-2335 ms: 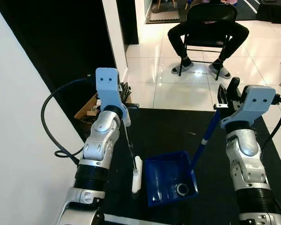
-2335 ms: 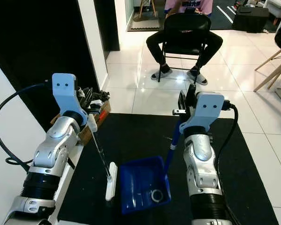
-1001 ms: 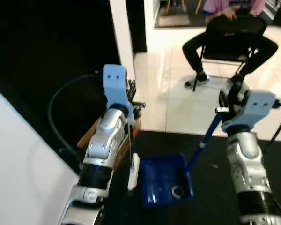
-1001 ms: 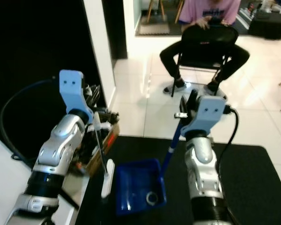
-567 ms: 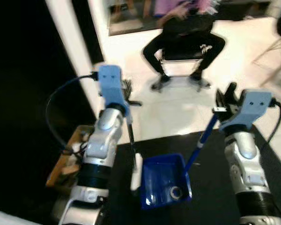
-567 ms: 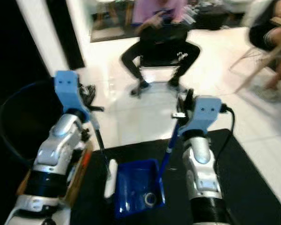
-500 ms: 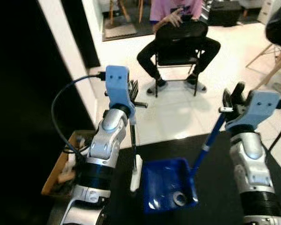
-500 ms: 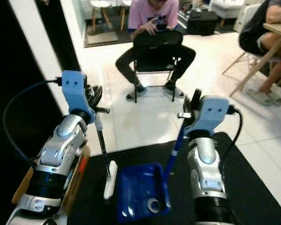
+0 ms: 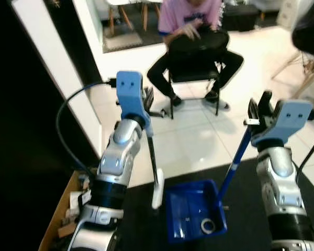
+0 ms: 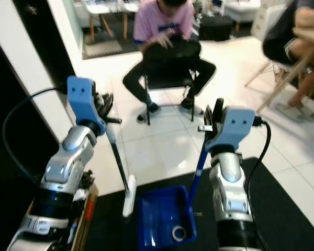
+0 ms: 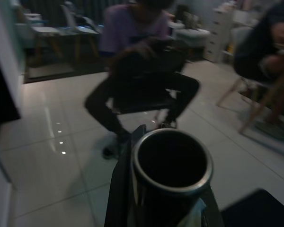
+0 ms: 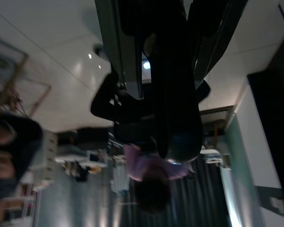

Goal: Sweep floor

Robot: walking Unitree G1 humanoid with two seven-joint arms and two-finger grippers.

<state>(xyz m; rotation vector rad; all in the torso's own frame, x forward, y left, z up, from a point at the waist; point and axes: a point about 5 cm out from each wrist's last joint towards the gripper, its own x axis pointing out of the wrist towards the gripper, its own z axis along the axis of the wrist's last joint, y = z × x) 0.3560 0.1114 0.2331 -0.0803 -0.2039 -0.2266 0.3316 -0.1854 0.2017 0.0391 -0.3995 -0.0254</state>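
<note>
Left tool (image 9: 148, 99): pinches the top of the broom handle (image 9: 152, 154), raised in front of the robot's left shoulder; in the left wrist view the handle's hollow metal end (image 11: 172, 163) sits between the black fingers (image 11: 120, 189).
Right tool (image 9: 261, 107): pressed around the top of the dustpan's blue handle (image 9: 235, 162), held up at the robot's right; the right wrist view shows the dark fingers (image 12: 118, 52) on either side of that handle.
Broom: thin dark handle slanting down from the left tool to a white head (image 9: 158, 188), which hangs at the edge where black mat meets tile, just beside the dustpan's left wall.
Dustpan (image 9: 178, 230): blue, open-topped, low in front of the robot over the black mat (image 9: 240, 219), between the two arms.
Contents of dustpan: a small pale ring (image 9: 207, 226) lies near its right corner.
Floor: glossy white tiles (image 9: 199, 141) beyond the mat.
Left of robot: a wooden box (image 9: 63, 214) holding mixed small items, next to a dark wall and a white pillar (image 9: 57, 73).
Person: seated on a black folding chair (image 9: 196, 57) on the tiles ahead, pink top, dark trousers, facing the robot, well apart from the tools.
Far right: part of a second person (image 10: 298, 31) seated at a wooden piece of furniture.
</note>
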